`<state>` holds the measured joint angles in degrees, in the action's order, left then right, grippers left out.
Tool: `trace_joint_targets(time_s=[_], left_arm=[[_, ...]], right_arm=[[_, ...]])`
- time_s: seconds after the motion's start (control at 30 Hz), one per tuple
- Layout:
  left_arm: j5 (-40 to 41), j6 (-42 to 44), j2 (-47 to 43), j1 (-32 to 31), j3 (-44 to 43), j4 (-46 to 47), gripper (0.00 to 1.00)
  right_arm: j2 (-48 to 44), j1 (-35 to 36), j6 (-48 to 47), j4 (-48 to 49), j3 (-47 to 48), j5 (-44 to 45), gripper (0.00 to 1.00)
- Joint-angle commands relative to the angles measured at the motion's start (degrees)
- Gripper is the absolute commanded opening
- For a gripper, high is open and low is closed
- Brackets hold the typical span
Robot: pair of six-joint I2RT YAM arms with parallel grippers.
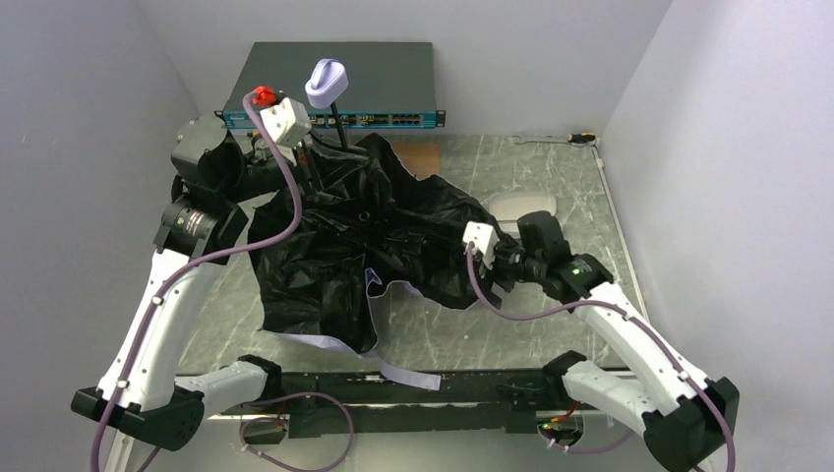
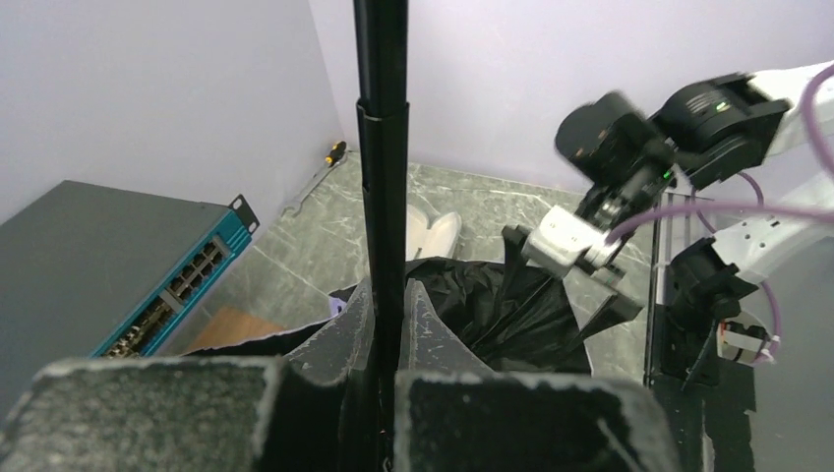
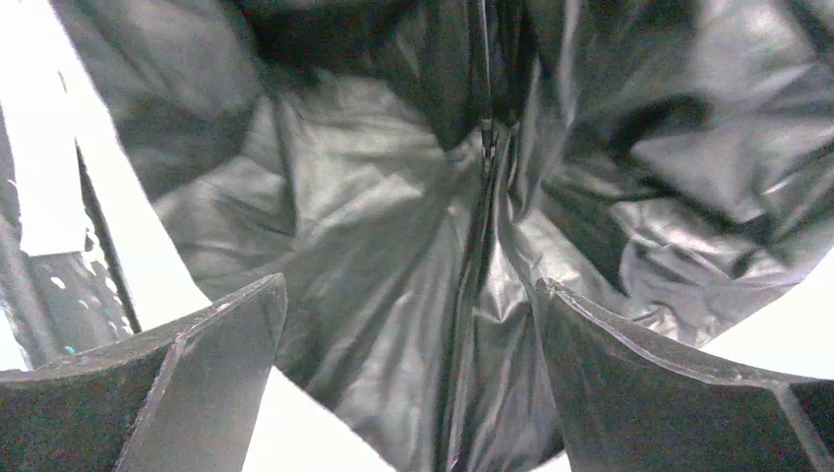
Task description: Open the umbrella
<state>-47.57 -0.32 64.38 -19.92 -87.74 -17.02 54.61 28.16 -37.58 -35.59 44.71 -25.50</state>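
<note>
Partway — the umbrella (image 1: 344,236) sags slack, not yet spread, left gripper (image 2: 386,334) pinching its shaft (image 2: 382,167), right gripper (image 3: 408,285) spread wide, holding nothing.

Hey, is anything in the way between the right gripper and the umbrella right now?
Nothing visible. The right gripper stands open, and the black lining of the umbrella lies directly ahead of its fingers, with a fold lined up between them. The left gripper is shut on the shaft.
</note>
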Motion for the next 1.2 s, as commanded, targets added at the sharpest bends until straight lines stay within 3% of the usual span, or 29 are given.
trace_joint_targets(time_s=[0.0,0.2,0.5,0.63,0.9,1.17], left_arm=[[1.68,3.05,-0.18,-1.91,-1.26,4.47,0.00],[3.47,1.51,1.08,-5.57,-0.06,5.14,0.00],[3.78,-4.34,3.25,-5.87,-1.42,8.25,0.00],[3.08,-5.33,3.19,-5.89,-1.36,8.18,0.00],[3.28,-5.09,2.22,-5.90,-0.98,7.59,0.00],[3.93,-5.90,3.04,-4.29,-4.27,7.69,0.00]], right_arm=[[-1.71,0.25,10.13,5.69,10.97,-9.96,0.98],[7.68,4.93,24.75,15.74,22.62,-9.84,0.72],[12.68,17.96,26.99,28.53,22.28,-7.28,0.43],[15.26,20.16,28.48,33.43,21.35,-4.86,0.19],[20.60,20.35,27.24,34.12,19.57,-5.77,0.16],[21.64,20.25,15.40,21.14,15.73,-8.72,0.24]])
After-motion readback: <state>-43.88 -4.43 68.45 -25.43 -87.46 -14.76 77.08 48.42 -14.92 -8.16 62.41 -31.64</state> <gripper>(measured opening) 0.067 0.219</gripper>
